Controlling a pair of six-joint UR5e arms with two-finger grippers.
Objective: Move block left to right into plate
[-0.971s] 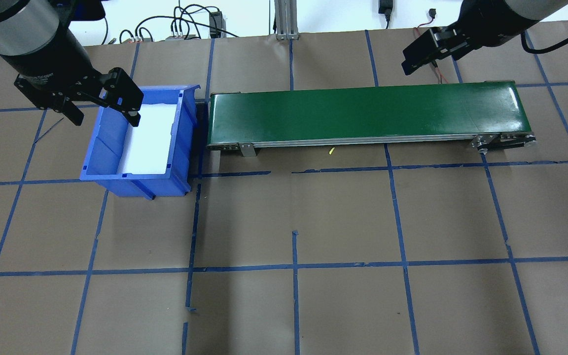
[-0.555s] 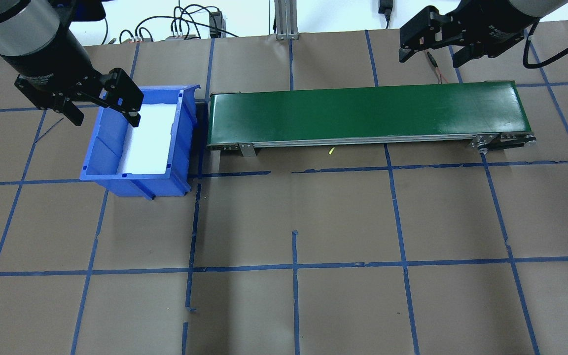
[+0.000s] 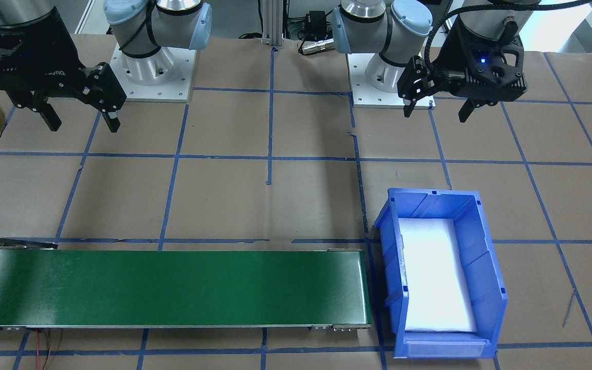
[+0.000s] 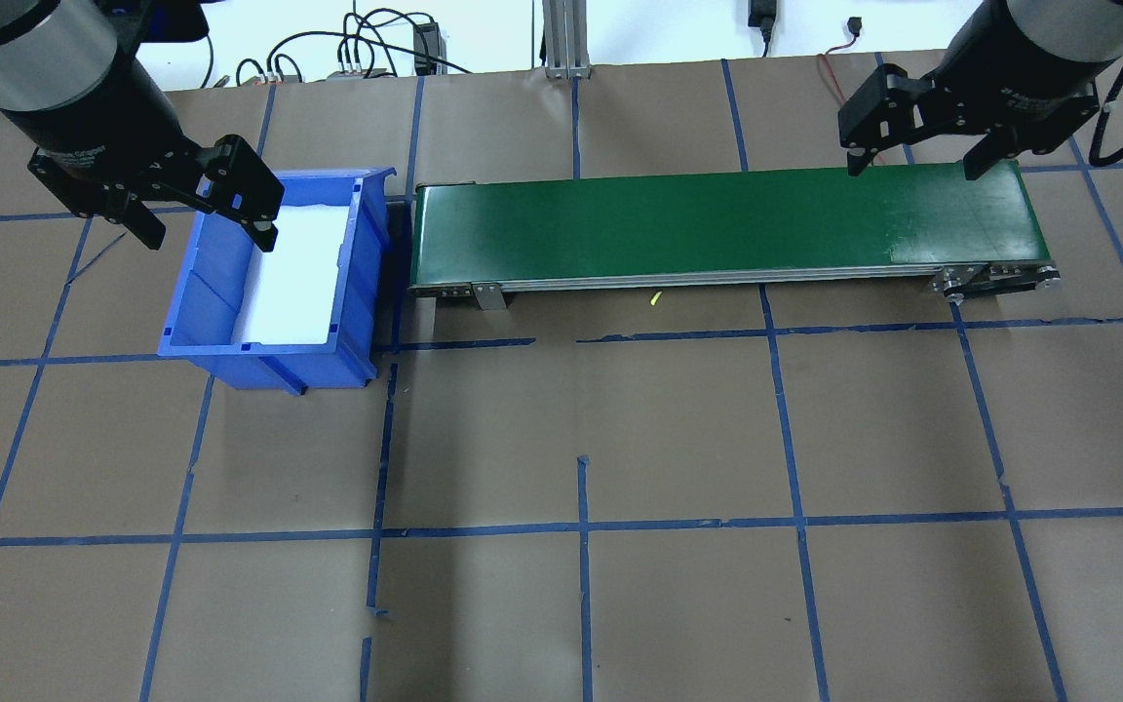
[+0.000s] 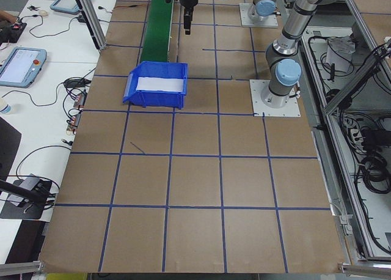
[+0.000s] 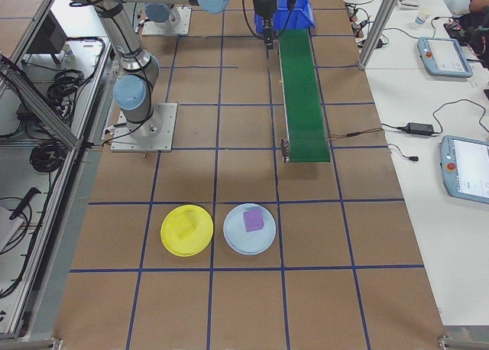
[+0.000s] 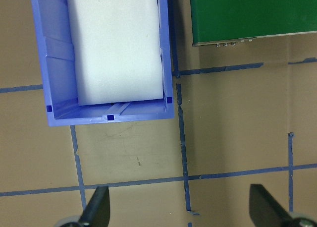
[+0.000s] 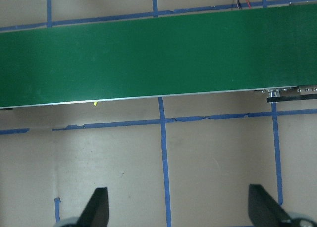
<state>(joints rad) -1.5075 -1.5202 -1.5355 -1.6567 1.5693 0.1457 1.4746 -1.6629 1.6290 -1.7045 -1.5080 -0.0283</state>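
Brown table (image 4: 678, 429) | left pincer (image 4: 203, 210) spread over table beside bin (image 4: 347, 283) | right pincer (image 4: 912, 146) spread above table beside belt (image 4: 717, 224)

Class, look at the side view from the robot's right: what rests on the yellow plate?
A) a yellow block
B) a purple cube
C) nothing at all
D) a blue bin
A: a yellow block lies on the yellow plate, while the purple cube sits on the light blue plate beside it.

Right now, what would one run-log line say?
left end effector: open, over table beside blue bin | right end effector: open, over table beside green belt | yellow plate: holds yellow block
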